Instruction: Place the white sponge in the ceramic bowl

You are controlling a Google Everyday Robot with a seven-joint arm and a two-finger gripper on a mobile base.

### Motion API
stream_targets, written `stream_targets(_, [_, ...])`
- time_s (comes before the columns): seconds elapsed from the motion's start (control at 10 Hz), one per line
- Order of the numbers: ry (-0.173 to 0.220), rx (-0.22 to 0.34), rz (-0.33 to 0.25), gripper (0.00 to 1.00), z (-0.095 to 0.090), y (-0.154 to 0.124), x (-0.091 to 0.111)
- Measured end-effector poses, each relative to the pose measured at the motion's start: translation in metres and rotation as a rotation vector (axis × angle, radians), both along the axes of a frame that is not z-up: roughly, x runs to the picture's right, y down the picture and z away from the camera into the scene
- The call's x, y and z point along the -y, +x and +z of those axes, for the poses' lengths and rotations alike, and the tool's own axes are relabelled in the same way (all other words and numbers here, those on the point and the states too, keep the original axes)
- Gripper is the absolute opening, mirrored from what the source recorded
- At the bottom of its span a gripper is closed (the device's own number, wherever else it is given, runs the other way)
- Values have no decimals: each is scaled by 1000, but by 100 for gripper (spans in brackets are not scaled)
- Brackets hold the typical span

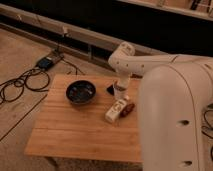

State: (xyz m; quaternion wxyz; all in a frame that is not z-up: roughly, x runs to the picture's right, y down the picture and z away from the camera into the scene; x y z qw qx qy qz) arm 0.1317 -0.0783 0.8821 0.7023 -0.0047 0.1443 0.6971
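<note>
Jaws (120, 89) beside ceramic bowl (81, 92)

gripper (120, 86) low over white cup (119, 91), far side of surface (75, 135) | ceramic bowl (81, 92) left of cup | white box (116, 110) near bowl's right

dark marks on white box (116, 110) — unreadable, tool (119, 90) behind it

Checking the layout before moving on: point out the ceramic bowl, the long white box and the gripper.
ceramic bowl (81, 92): camera view, dark inside.
white box (116, 110): camera view, top face.
gripper (120, 88): camera view, lower end above the table, right of the bowl.
</note>
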Motion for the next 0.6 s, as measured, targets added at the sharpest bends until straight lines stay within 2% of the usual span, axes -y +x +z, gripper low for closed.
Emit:
stream_targets(0.1, [9,7,-13,1,2,-1,1])
stream_targets(0.2, [20,14,-22,7,3,-3,1])
stream_targets(0.6, [51,26,-22,44,1,-7,-4])
